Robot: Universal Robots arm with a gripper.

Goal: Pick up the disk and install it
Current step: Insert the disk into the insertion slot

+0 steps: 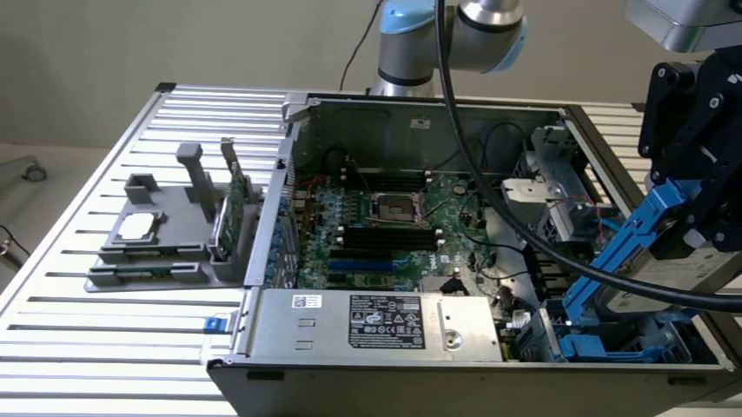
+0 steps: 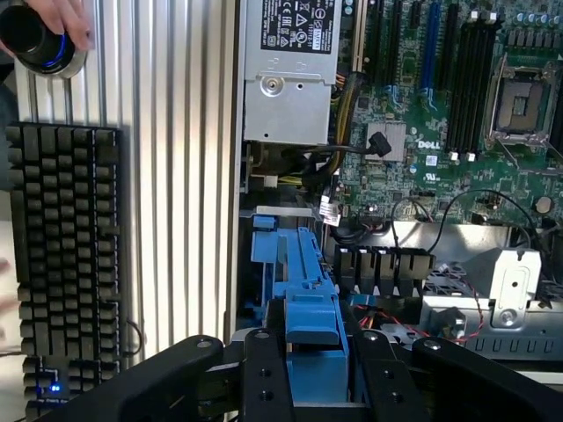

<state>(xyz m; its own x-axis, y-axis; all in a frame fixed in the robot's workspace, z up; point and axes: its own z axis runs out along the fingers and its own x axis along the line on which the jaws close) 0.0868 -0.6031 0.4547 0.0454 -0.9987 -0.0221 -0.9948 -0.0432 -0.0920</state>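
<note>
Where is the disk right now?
The disk is on the exterior view's right, held tilted in the tool, over the blue drive bay in a corner of the open computer case.

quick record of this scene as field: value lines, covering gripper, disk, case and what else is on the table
gripper: shut on the disk, over the drive bay
disk: in its blue carrier, tilted, not yet seated
computer case: open, motherboard exposed
grey fixture: beside the case, holds upright green card and square chip
table: slatted aluminium
</note>
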